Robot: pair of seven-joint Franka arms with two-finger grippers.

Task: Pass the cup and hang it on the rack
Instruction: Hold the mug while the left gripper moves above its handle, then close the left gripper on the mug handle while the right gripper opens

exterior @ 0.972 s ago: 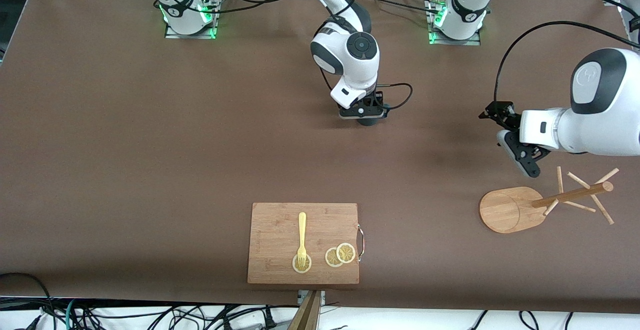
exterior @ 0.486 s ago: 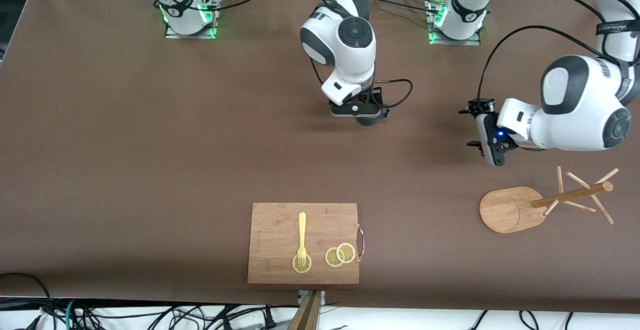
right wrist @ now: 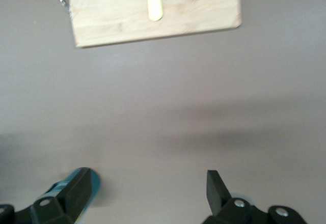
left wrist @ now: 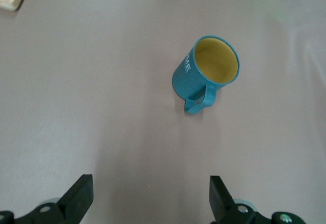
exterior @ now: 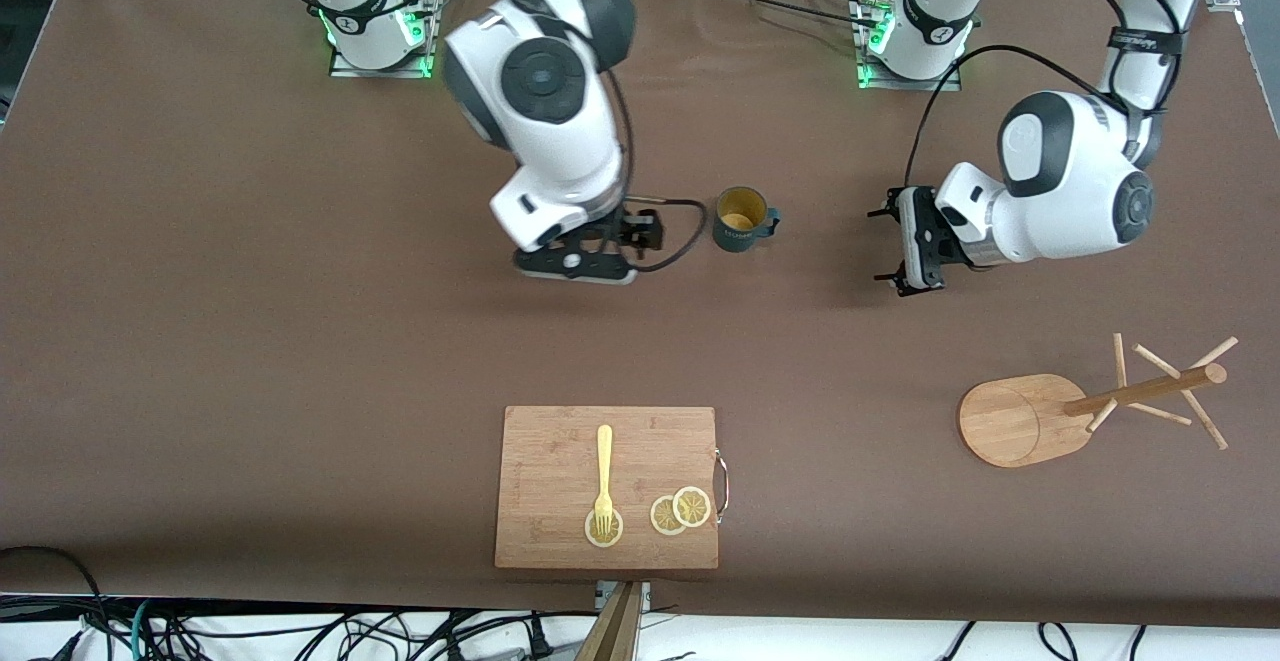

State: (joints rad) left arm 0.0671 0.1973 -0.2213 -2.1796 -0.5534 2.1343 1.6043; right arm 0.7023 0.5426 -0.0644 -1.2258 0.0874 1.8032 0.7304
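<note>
On the brown table (exterior: 250, 341), the cup (exterior: 741, 218) stands free between two wide-open, empty grippers: right gripper (exterior: 580, 266), left gripper (exterior: 905, 241). Approach crookedly and you may topple it.

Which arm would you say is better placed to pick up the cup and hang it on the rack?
Probably the left. Its open claw faces the upright cup, whose handle points toward it, and the rack stands upright at that arm's end of the table. The right claw, also open, sits beside the cup, farther from the rack.

Even overhead light, bright and soft. Faint blurred shadows lie on the counter (exterior: 300, 291) under both arms. The right wrist view looks slightly smeared; green glow marks the bases.
</note>
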